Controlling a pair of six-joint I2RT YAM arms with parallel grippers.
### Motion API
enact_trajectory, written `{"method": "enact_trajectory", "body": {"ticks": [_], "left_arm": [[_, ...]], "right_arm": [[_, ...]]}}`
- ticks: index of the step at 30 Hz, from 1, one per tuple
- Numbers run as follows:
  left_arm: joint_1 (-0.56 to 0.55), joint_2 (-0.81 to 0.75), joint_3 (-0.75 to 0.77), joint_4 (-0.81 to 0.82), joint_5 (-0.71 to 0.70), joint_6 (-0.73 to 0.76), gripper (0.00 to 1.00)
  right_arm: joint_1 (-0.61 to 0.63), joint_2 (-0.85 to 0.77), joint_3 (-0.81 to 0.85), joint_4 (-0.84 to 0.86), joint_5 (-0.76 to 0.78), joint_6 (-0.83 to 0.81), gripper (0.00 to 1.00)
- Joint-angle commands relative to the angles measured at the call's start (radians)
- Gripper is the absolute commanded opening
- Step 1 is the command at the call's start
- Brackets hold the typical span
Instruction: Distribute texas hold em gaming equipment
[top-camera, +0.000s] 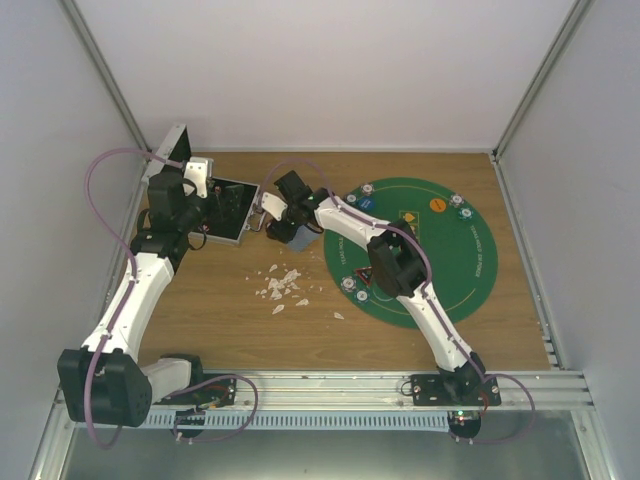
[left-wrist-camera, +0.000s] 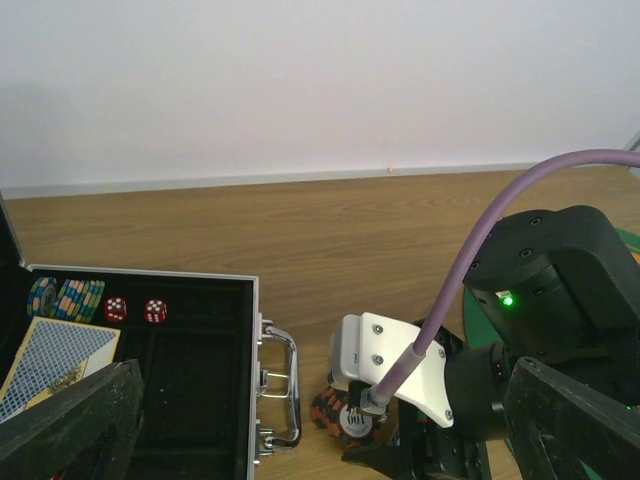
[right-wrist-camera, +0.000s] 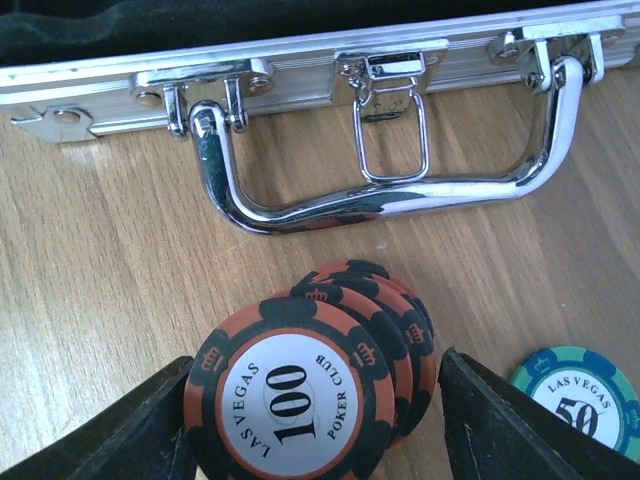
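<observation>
Orange-and-black chips (right-wrist-camera: 300, 400), a leaning stack marked 100, sit on the wooden surface (right-wrist-camera: 90, 280) between the fingers of the right hand (right-wrist-camera: 315, 356), which hug both sides. Pinched or not, can't tell. Just beyond the fingertips the chrome handle (right-wrist-camera: 380, 195) of the aluminium case (right-wrist-camera: 90, 85) stands in the way, and a teal 50 chip (right-wrist-camera: 575, 395) lies just outside the right-side finger. Left hand (left-wrist-camera: 325, 370) hangs spread wide, empty. Its camera sees best inside the case: blue-backed cards (left-wrist-camera: 55, 360), red dice (left-wrist-camera: 135, 310), racked chips (left-wrist-camera: 65, 297).
</observation>
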Motion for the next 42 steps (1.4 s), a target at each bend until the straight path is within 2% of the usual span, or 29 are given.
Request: {"method": "enact_trajectory", "body": {"ticks": [1,20,32,42], "left_arm": [[0.008,0.004,0.007,0.051,0.008,-0.003,0.99],[0.008,0.011,0.005,0.049,0.011,-0.004,0.99],[0.008,0.014,0.005,0.049,0.01,-0.004,0.99],[0.008,0.014,0.005,0.047,0.007,-0.004,0.99]], "right_arm": [[-0.01,0.017,0.039,-0.006,0.002,-0.006,0.63],[-0.009,0.026,0.069,-0.013,-0.011,-0.003,0.49],[-0.009,0.03,0.074,-0.019,-0.017,-0.003,0.53],[-0.01,0.039,0.074,-0.022,-0.025,-0.003,0.49]]}}
